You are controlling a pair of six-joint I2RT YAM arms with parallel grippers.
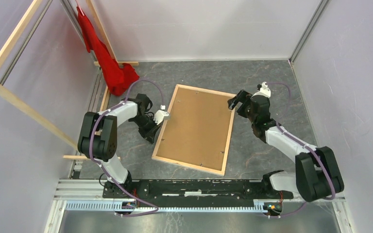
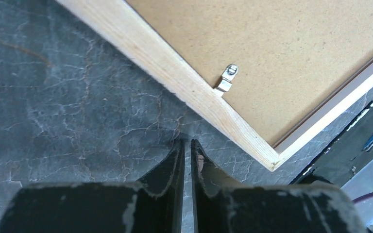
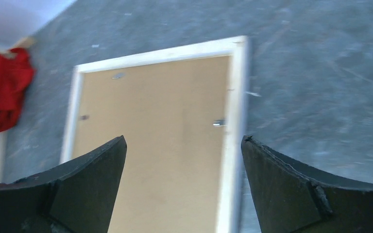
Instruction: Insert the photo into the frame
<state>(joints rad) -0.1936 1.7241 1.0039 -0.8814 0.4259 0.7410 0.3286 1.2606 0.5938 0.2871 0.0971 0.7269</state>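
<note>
The left claw (image 2: 187, 141) is almost closed, with only a thin slit between its two black fingers, and it holds nothing. Its tips point down at the grey cracked bench (image 2: 53, 97). Just in front of the tips lies the frame (image 2: 175, 73), flat on the bench with its pale wood side up. The rail runs slantwise past the claw, close but not touching, and one corner of the frame sits a bit ahead and to the right. Past that rail a small silver clip (image 2: 227, 77) sits on the brown backing board (image 2: 296, 53) that fills the frame.

The left arm is bent at the elbow and reaches in from the side.

The right claw (image 3: 183, 138) is wide open and has hold of nothing. It hangs over the frame's other long side, near a far corner, looking down at the board. The right arm stretches far out from its base with the wrist tipped down.

Far beyond the left claw a red cloth (image 1: 109, 63) hangs down in the corner. Long pale wooden beams (image 1: 24, 109) lean out at the side
</note>
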